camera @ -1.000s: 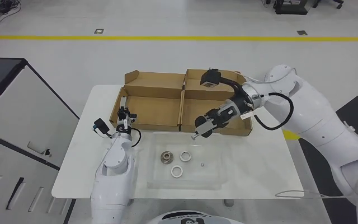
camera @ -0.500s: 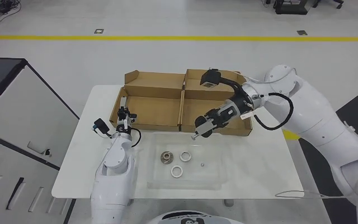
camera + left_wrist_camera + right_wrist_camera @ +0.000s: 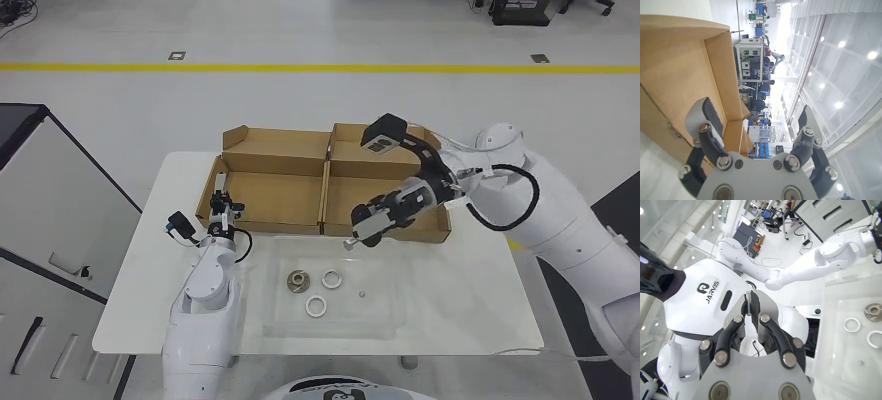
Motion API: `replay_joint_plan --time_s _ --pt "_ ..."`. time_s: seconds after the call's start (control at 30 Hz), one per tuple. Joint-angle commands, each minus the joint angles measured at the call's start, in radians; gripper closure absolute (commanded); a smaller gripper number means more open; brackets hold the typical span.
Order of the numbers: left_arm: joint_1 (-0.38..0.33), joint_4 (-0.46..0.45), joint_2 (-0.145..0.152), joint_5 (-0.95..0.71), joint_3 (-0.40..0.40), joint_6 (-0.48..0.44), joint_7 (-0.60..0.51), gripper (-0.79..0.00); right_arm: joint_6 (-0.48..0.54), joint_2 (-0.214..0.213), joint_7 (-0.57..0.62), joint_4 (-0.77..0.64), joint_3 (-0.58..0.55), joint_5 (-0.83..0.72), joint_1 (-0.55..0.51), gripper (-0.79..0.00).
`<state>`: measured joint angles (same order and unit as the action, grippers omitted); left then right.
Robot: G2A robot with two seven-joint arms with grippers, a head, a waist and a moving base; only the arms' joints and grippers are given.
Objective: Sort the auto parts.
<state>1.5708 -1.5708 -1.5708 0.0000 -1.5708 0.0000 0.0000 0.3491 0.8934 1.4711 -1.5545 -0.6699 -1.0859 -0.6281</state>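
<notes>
Threaded steel, a short bolt [image 3: 748, 305] was gripped lengthwise between the ribbed black pads [image 3: 755, 306] of the right gripper [image 3: 750, 300], near the centre of the top view at the front edge of the right cardboard box [image 3: 350, 190]. It would best be carried inside the walls and lowered before release, lest the round shank roll. The left gripper [image 3: 755, 111] was spread wide, empty, beside the left cardboard box [image 3: 265, 195]. In the clear tray [image 3: 385, 315] a flanged metal hub [image 3: 295, 282] and two white rings [image 3: 331, 279] were seen

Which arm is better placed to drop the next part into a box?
Right. The right gripper is shut on a threaded bolt by the front of the right-hand cardboard box; the left gripper is open, holding nothing.
</notes>
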Motion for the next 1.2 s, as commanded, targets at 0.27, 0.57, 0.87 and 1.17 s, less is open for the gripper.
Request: replay_joint_plan --time_s 0.27,0.57,0.87,1.17 --pt "0.000 0.000 0.000 0.000 0.000 0.000 0.000 -0.785 -0.043 0.033 0.044 -0.070 -0.142 -0.233 -0.125 0.000" --pt "0.000 0.000 0.000 0.000 0.000 0.000 0.000 -0.785 -0.065 0.073 0.065 -0.106 -0.214 -0.306 -0.194 0.000" --pt "0.000 0.000 0.000 0.000 0.000 0.000 0.000 -0.785 -0.065 0.073 0.065 -0.106 -0.214 -0.306 -0.194 0.000" --pt "0.000 0.000 0.000 0.000 0.000 0.000 0.000 -0.785 -0.076 0.077 0.034 -0.132 -0.219 -0.313 -0.211 0.000"
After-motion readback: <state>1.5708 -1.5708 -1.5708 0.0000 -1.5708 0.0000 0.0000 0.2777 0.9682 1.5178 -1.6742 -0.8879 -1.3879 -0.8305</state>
